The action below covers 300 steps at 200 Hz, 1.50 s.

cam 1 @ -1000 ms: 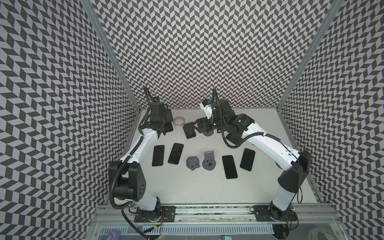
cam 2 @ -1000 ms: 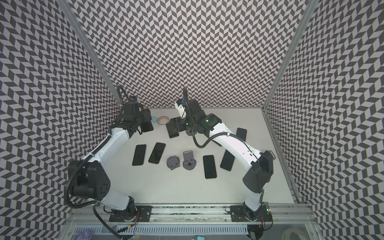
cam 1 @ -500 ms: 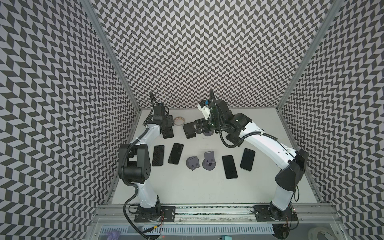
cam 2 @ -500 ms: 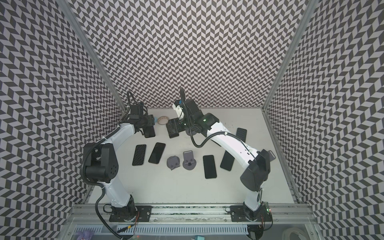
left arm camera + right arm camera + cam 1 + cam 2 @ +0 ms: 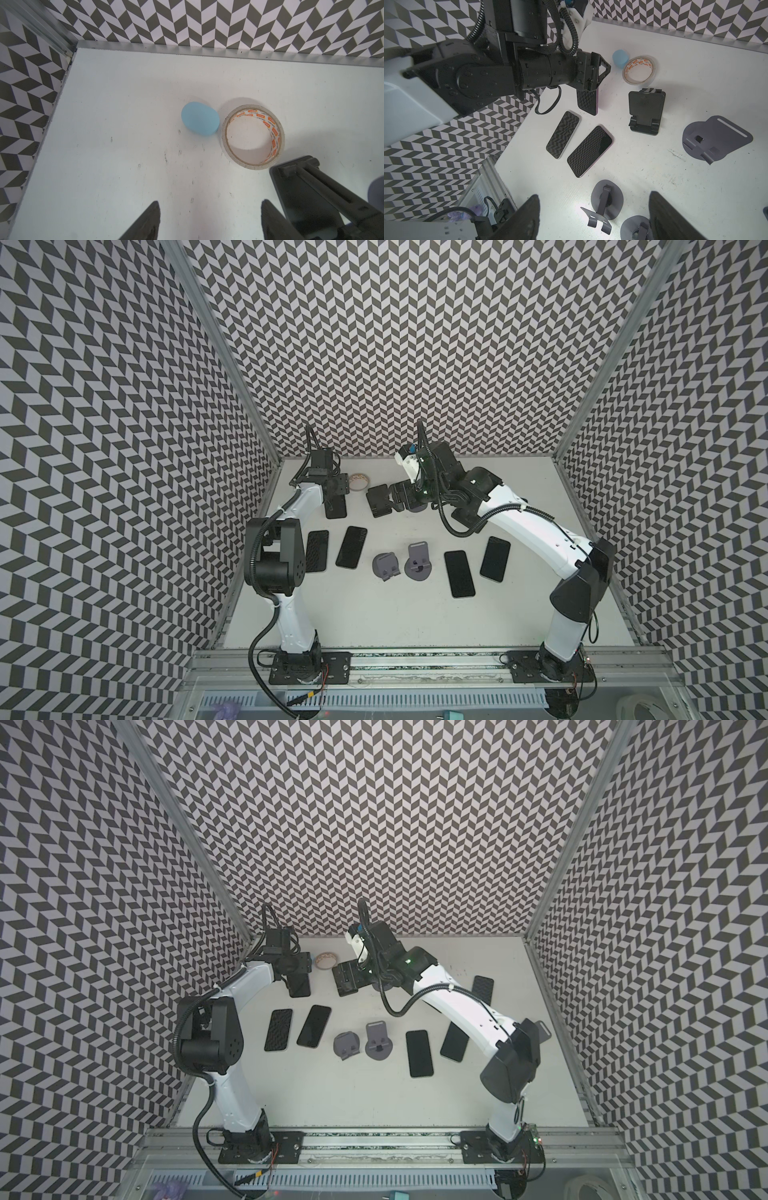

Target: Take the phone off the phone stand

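Elbow of the left arm [image 5: 274,556] swung up and inward over the last second, and the phone [image 5: 336,508] it carries slid a touch lower in frame. Right now the left gripper [image 5: 335,493] is clamped on the phone's upper end. The phone hangs tilted at upper centre-left, just left of the empty black phone stand [image 5: 379,501]. On that stand's other side the right gripper [image 5: 397,499] sits parted, holding nothing.

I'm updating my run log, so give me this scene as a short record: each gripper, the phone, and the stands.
Left gripper: shut on the phone
Right gripper: open, empty
Phone: hangs from the left gripper, on no stand
Black stand: upright, empty, beside the tape roll
Gray stands: two side by side in a top view, both empty
Other phones: at least four lying flat
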Available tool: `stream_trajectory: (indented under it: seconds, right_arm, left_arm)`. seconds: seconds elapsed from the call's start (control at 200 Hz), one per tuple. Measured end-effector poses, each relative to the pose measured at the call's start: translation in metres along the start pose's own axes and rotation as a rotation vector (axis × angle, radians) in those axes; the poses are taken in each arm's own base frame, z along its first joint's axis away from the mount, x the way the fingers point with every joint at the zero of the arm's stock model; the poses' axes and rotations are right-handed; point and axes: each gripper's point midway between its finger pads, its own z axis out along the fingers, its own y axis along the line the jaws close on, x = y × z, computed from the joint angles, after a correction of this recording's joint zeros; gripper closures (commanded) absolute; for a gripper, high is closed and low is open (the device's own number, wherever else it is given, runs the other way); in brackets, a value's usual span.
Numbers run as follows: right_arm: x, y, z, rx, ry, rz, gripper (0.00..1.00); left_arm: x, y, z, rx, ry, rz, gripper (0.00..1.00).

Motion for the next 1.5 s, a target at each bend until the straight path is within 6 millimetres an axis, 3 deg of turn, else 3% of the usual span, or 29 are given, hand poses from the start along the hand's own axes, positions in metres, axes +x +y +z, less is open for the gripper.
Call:
stream_trajectory:
  seconds: [0.355, 0.956, 1.502]
  right_arm:
    - [0.008, 0.004, 0.004, -0.005, 0.02, -0.009, 0.2]
    - [0.017, 0.002, 0.002, 0.014, 0.012, 0.004, 0.21]
    - [0.004, 0.003, -0.003, 0.027, -0.026, -0.007, 0.2]
  left_arm:
    - [0.031, 0.002, 0.027, 0.009, 0.125, 0.034, 0.54]
    - [0.022, 0.008, 0.061, 0.002, 0.178, 0.072, 0.54]
    - [0.023, 0.017, 0.082, -0.006, 0.159, 0.026, 0.49]
